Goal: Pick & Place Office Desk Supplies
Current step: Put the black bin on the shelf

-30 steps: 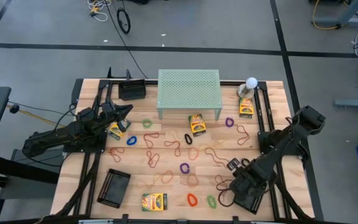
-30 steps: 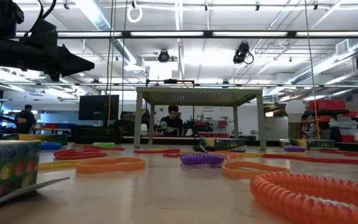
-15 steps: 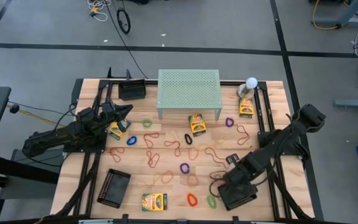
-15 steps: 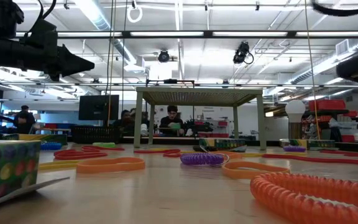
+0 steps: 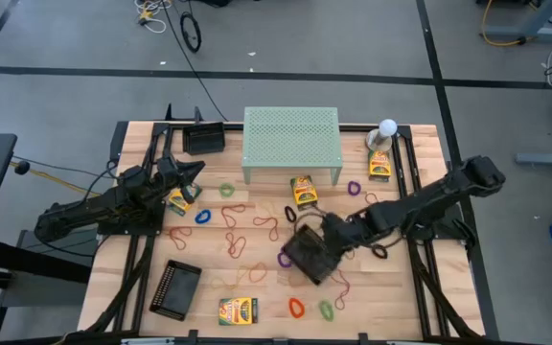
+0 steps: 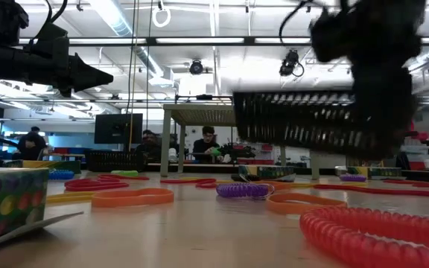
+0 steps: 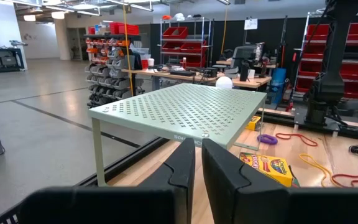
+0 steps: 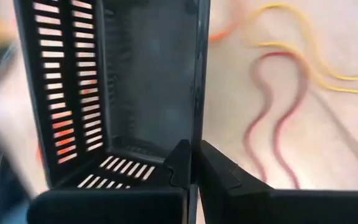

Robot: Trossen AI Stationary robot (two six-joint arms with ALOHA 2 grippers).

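Observation:
Thin rubber-band loops of many colours [image 5: 257, 230] lie scattered over the wooden table [image 5: 420, 144], along with small yellow-and-green boxes [image 5: 304, 192] [image 5: 239, 310] [image 5: 380, 167]. My right gripper [image 5: 322, 240] [image 8: 194, 152] hangs over the table's middle, shut on a black slotted basket [image 5: 307, 257] [image 6: 304, 123]. That basket is in the air, clear of the table. My left gripper [image 5: 195, 171] [image 7: 197, 155] waits at the left, level and shut, holding nothing. My right gripper pinches the rim of one basket wall [image 8: 197, 93]. One finger [image 8: 179, 165] is inside the basket and the other [image 8: 216, 171] outside. The fingers slant down from the table's right side. The basket hangs tilted below them, lifted clear of the table.
A pale green perforated stand [image 5: 291, 142] is at the far middle, with a white ball-topped object [image 5: 387, 126] to its right. Two more black baskets rest on the table, one at the near left [image 5: 176, 287] and one at the far left [image 5: 203, 140].
My right gripper has carried the black basket from the table's near right corner up and toward the middle. Its wrist has rolled on the way. The basket has turned about and now hangs clear of the table in the low view.

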